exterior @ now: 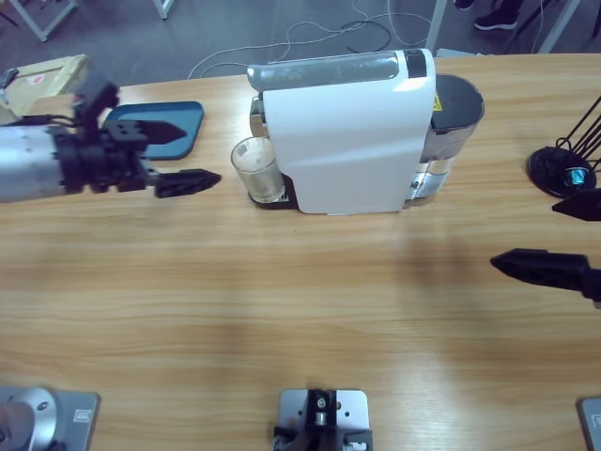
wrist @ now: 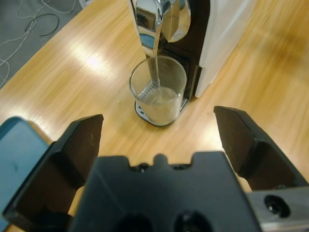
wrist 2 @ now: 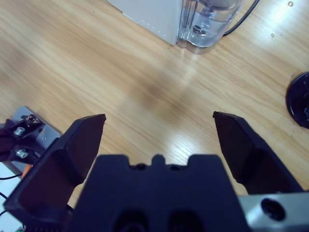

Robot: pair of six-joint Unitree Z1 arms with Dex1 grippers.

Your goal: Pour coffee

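Surface: long light wooden surface, grain running along its length.
Machine: white boxy coffee machine with a silver top handle, standing near the far edge of the surface around its middle; clear water tank with a dark grey lid at its back end.
Glass: small clear drinking glass, upright on the machine's black drip base, right under the chrome spout.
Coffee: pale tan translucent coffee, filling the glass to between a third and a half; a thin stream runs from the spout down into it.
Left tool: black two-jaw left tool on the silver-grey arm coming in from the left edge, jaws spread wide apart, holding nothing, pointed at the glass, near it but not touching.
Right tool: black two-jaw right tool at the right edge of the surface, jaws wide apart, nothing between them, over bare wood, well apart from the machine.
Tray: blue rounded-corner tray near the far left corner, partly under the left tool.
Round base: black round base near the far right corner, beside the right tool.
Box: tan cardboard box at the far left corner.
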